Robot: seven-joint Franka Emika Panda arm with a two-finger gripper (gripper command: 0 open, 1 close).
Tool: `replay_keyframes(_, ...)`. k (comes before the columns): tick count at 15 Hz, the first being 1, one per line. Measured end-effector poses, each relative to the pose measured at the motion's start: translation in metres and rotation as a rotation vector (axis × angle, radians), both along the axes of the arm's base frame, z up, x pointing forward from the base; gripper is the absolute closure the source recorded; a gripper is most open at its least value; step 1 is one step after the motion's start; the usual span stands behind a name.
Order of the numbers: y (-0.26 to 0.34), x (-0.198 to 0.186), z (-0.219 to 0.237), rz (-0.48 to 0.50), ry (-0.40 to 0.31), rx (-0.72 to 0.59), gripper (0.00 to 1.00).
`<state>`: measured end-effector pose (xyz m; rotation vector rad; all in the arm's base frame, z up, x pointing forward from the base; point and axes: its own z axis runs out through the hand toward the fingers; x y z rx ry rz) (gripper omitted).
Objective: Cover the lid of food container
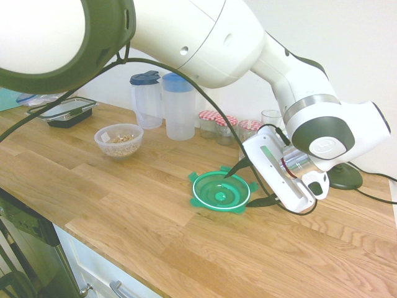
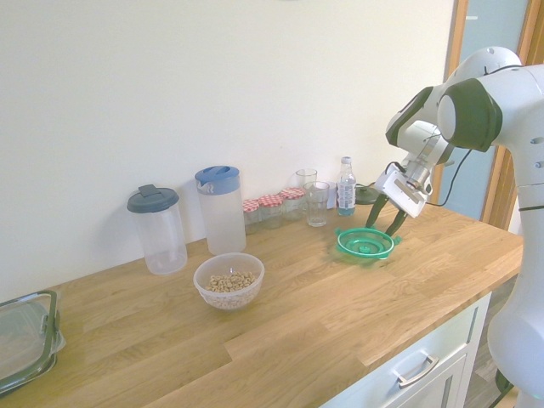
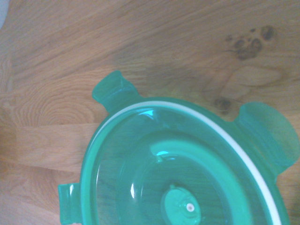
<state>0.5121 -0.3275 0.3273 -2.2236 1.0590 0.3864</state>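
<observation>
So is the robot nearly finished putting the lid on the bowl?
Not yet. The bowl already has food in it, but its top is uncovered. The claw is open at the green lid, which lies on the counter. Gripping, carrying and pressing it on are left.

Lid [image 1: 221,190]: round, green see-thru plastic w/ white ring, raised centre knob & clip tabs round the rim; lies flat on wood counter [image 1: 155,205], apart from bowl.

Bowl [image 2: 229,281]: round, clear-ish plastic, upright, uncovered, part full of small pale bits, on same counter nr the tall jugs [image 2: 220,210].
</observation>
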Motion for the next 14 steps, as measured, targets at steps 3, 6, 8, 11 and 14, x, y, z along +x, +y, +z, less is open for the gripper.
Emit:
replay_keyframes(3,0.003,-0.001,-0.006,0.006,0.014,0.015,0.00)
replay_keyframes(6,0.006,-0.003,-0.013,0.009,0.015,0.026,1.00)
replay_keyframes(8,0.008,-0.002,-0.013,0.015,0.009,0.029,1.00)
replay_keyframes(11,0.010,0.001,-0.012,0.015,-0.001,0.016,1.00)
replay_keyframes(14,0.012,0.004,-0.012,0.016,-0.015,-0.002,1.00)
